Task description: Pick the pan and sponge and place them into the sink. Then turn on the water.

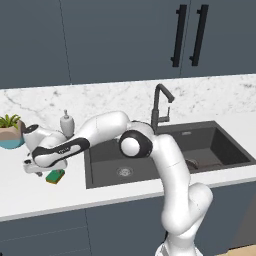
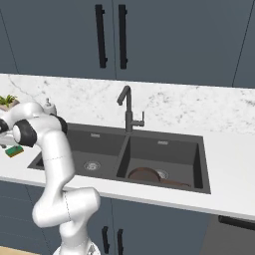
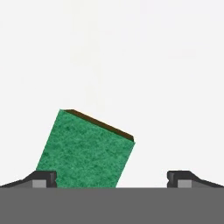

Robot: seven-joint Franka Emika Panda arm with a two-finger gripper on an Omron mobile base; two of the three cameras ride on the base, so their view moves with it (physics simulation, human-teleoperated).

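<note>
While the arm reaches far left over the counter [image 1: 60,200] in the left base view, the jaws [image 1: 34,167] hang low just beside the sponge [image 1: 55,176], which lies left of the sink [image 1: 165,150]; a soap bottle [image 1: 67,122] and a plant [image 1: 11,131] stand farther back, and the faucet [image 1: 160,107] rises behind the divider.

In the right base view the pan [image 2: 144,174] already rests in the right basin, its handle pointing right; the sponge [image 2: 14,150] sits at the far left, apart from the sink's [image 2: 119,149] rim.

In the hand view the jaws [image 3: 112,178] are spread wide and empty; the sponge [image 3: 85,151] lies skewed and off-centre, touching or overlapping the left tip.

Closing from here, I judge, could land that tip on the sponge or pinch only a corner; the sponge might then twist free or be shoved along the counter.
</note>
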